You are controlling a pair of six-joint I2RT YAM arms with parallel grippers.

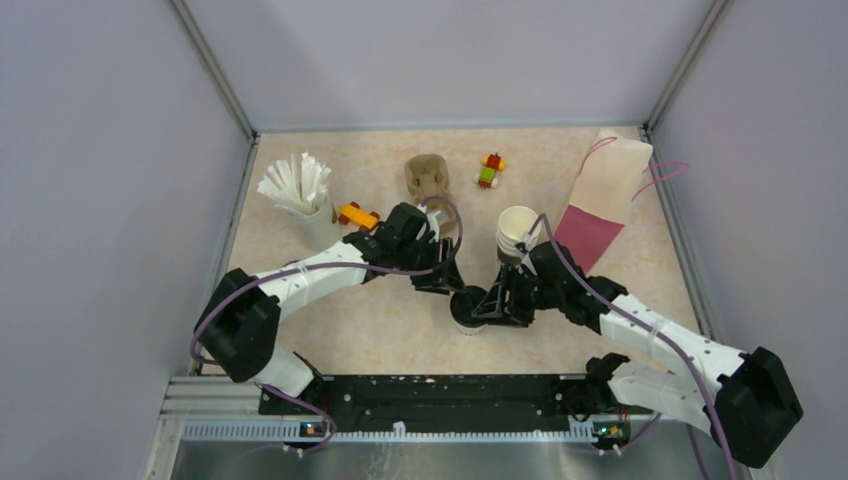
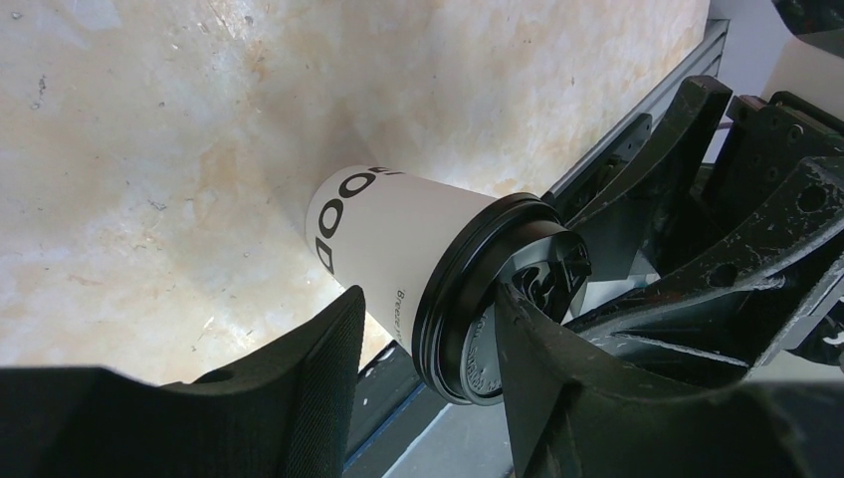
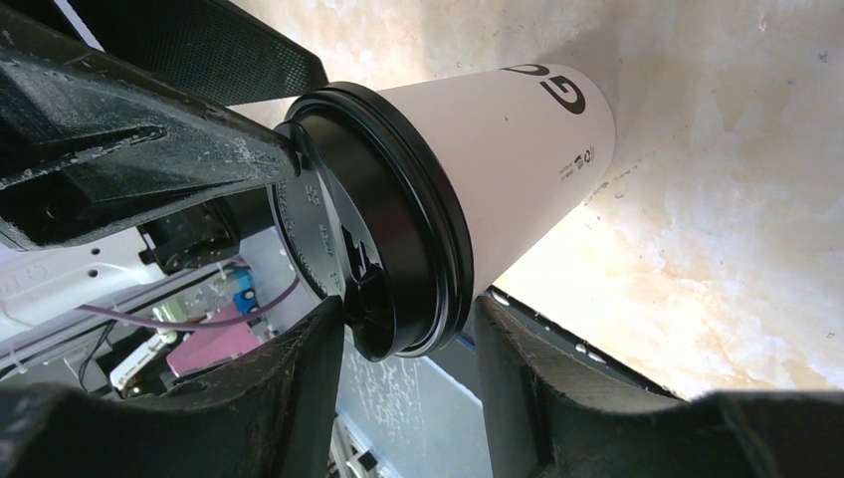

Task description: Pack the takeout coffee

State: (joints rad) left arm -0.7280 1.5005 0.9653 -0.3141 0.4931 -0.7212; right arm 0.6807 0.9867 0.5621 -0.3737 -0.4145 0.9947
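Note:
A white paper coffee cup (image 1: 467, 318) with a black lid (image 1: 467, 300) stands upright on the table between both arms. My left gripper (image 1: 445, 278) straddles the lid's rim from the left. In the left wrist view one finger (image 2: 557, 378) rests on the lid (image 2: 468, 289) and the other (image 2: 318, 368) stands just off the cup wall (image 2: 378, 239). My right gripper (image 1: 492, 300) straddles the rim from the right in the same way: one finger (image 3: 299, 378) touches the lid top (image 3: 318, 229), the other (image 3: 518, 368) sits beside the cup (image 3: 518, 149) with a gap. A stack of cups, unlidded, stands behind.
A brown pulp cup tray (image 1: 428, 178) lies at the back centre. A white cup of white sticks (image 1: 300, 195) stands at the back left, a beige and pink paper bag (image 1: 605, 195) at the back right. Small toy bricks (image 1: 357, 214) (image 1: 490, 170) lie near them.

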